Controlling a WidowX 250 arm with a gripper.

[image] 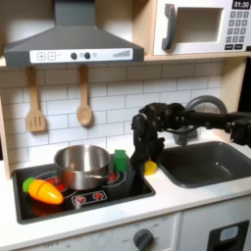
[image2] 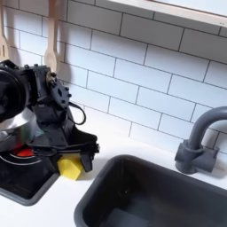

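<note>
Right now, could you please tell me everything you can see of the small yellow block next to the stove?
The yellow block is a small, plain, plastic-looking piece with angular edges, lying on the white counter between the black stove top and the sink. In both exterior views the black pincer stands directly over it, fingertips down beside it; whether they grip it cannot be told. In the first exterior view the arm hides most of the block.

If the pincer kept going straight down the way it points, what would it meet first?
Most likely the yellow block, which lies right under the pincer at the stove's edge beside the sink. Whether they already touch is unclear.
</note>
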